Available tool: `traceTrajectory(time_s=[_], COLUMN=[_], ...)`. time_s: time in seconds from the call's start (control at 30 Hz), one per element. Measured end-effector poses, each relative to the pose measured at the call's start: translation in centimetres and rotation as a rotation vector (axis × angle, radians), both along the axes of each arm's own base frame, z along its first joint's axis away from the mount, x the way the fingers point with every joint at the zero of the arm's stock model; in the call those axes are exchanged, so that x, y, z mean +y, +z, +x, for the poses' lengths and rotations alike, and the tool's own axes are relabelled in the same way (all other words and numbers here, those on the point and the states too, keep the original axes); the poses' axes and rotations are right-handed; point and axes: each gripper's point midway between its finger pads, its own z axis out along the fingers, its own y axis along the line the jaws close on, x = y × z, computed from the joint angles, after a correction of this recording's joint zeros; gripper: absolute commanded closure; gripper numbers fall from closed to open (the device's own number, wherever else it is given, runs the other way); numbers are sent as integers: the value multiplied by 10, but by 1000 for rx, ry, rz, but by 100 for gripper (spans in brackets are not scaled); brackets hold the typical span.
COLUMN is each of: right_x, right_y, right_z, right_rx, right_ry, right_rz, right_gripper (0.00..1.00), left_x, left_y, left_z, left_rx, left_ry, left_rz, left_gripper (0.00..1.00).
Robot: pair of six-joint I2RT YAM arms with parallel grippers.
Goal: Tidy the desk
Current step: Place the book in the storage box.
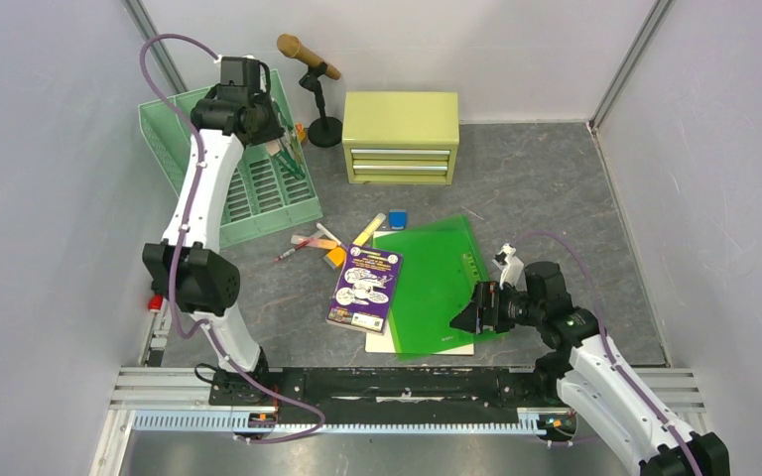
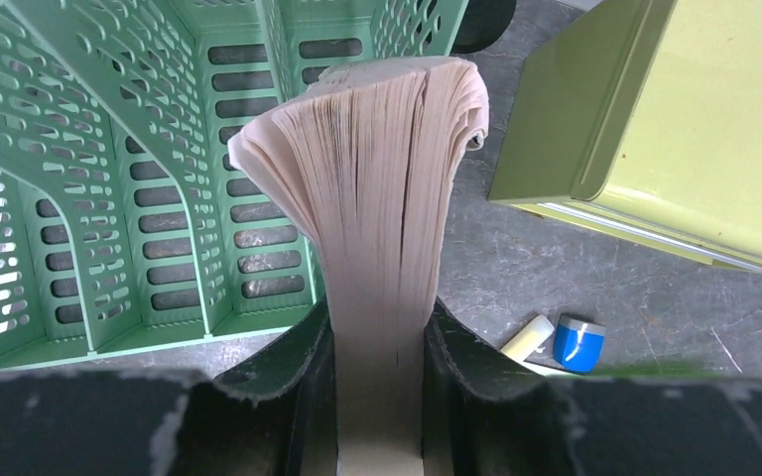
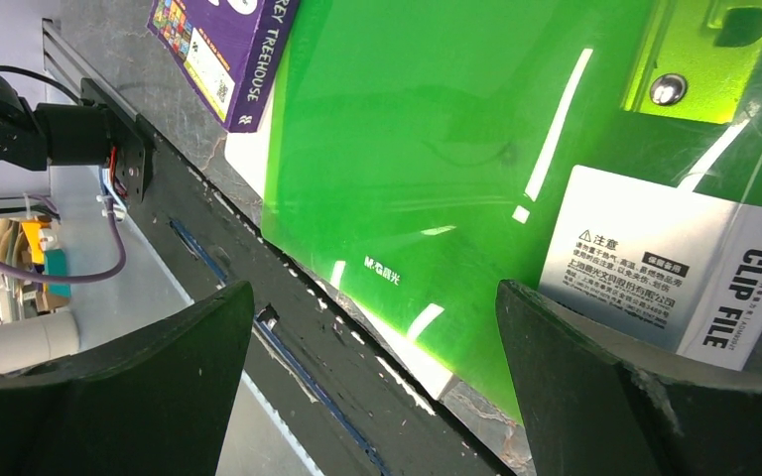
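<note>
the purple book (image 3: 228,50) lying on the desk (image 1: 536,188) shows "treehouse" down its spine, with the letters before it cut off by the frame edge; the cartoon cover seen from above is too small to read. the green clip file (image 3: 427,149) beside and partly under it carries a small white "m&g" mark followed by chinese characters, and its white label (image 3: 655,268) reads "clip file" sideways next to a block of chinese warning text too fine to follow. a white sheet (image 1: 397,342) pokes out from beneath the file, mostly covered. the left gripper (image 2: 377,337) is clamped on one thick book (image 2: 377,198), held page edges up, the pages fanning out at the far end; its cover and title are hidden, and from above the book can hardly be made out behind the wrist. it hangs over the green mesh organizer (image 2: 109,198), which sits at the far left of the desk, though i cannot tell whether the book touches it. the right gripper (image 3: 372,297) hovers above the near corner of the clip file with its jaws spread wide and nothing between them. the desk itself is the dark grey veined top filling the floor between the pale walls. on it i count one yellow-green cabinet (image 1: 401,136) with two drawers, one brown mic-like thing on a black stand (image 1: 319,99), one small blue object (image 2: 578,343) just beside a pale yellow stick (image 2: 528,337), and a loose scatter of pens (image 1: 308,243) too tangled to count.
</note>
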Motion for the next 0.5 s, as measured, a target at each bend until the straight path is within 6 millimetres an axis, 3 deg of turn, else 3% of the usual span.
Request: traceTrajectory(time_s=[0.5], right_x=[-2], right_y=[-3], right_z=[1], right_rx=[0], right_ry=[-7], right_rz=[-16], right_gripper=[2], left_x=[8], left_y=[-34], left_z=[14], left_rx=[87], left_ry=[23], left_rz=[56], left_gripper=[97])
